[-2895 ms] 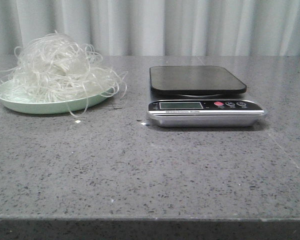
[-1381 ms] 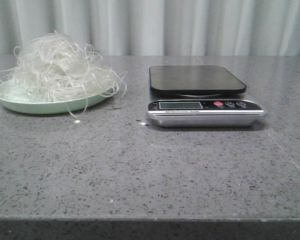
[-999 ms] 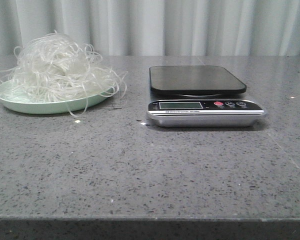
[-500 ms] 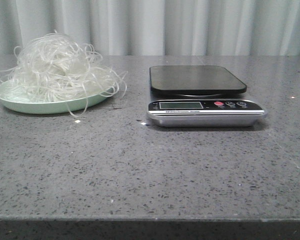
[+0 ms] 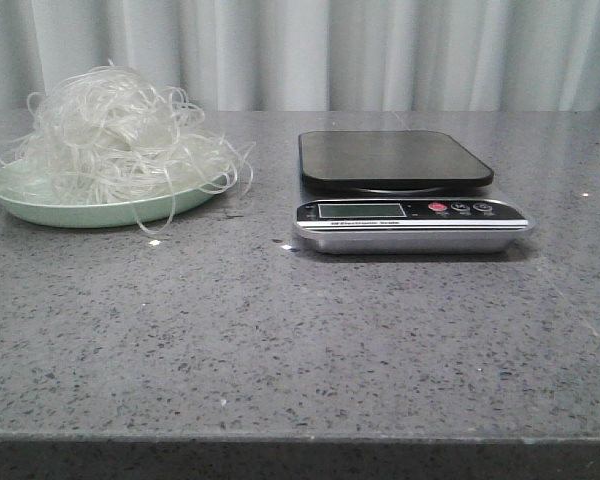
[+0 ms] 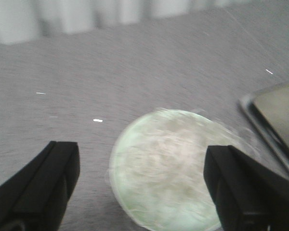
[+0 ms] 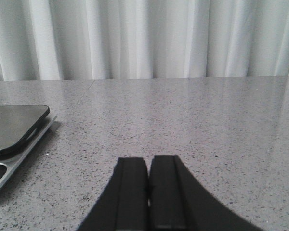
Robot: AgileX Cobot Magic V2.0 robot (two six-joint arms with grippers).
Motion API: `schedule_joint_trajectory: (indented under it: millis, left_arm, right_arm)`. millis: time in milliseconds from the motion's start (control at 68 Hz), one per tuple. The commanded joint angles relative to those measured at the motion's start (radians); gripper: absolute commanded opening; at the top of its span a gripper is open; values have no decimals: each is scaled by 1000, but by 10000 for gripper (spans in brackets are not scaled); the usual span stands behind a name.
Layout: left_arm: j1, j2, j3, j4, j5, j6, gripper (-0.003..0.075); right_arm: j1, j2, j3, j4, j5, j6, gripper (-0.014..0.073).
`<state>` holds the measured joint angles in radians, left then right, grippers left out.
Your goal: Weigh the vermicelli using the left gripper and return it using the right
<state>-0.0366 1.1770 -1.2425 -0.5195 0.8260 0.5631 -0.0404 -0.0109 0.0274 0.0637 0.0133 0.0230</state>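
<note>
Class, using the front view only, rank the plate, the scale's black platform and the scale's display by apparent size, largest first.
1. Plate: widest.
2. Black platform: somewhat narrower, though similar depth makes this fair.
3. Display: clearly smallest.

Grey speckled stone-look table (image 5: 280, 340), spanning the full width of the front view, front edge visible at the bottom. Surface slightly glossy; faint pale reflections toward the back. Behind it, a pleated whitish curtain (image 5: 380, 50) covering the whole background, evenly lit, soft vertical folds. No hard shadows. A few small bright specks on the tabletop, possibly glints or crumbs.
</note>
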Motion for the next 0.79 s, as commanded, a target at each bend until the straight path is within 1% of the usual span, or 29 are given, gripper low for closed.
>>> schedule_joint_trajectory:
  millis: [0,73,147,279,426,617,691,779]
  left_arm:
    - [0,80,-93,-161,91,132,591]
    - [0,148,-133,-191,139,172,591]
    - [0,195,-158,-191,163,174,591]
    - [-4,266,-176,-193,178,224,590]
    - [-42,317,-176,-193,178,270,589]
    - [-97,369,-176,-185,106,279,589]
    - [-119,395,-176,-135,46,279,589]
    - [-132,419,-176,-79,10,279,589]
  right_arm:
    - [-2,-16,-8,2,-70,-5,151]
    - [-2,-16,-8,2,-68,-5,151]
    - [-2,-16,-8,2,-68,-5,151]
    - [-2,-16,-8,2,-68,-5,151]
    - [-2,-16,-8,2,-68,-5,151]
    - [-2,-16,-8,2,-68,-5,151]
    - [-2,-16,-8,2,-68,-5,151]
    - [-2,-16,-8,2,-68,-5,151]
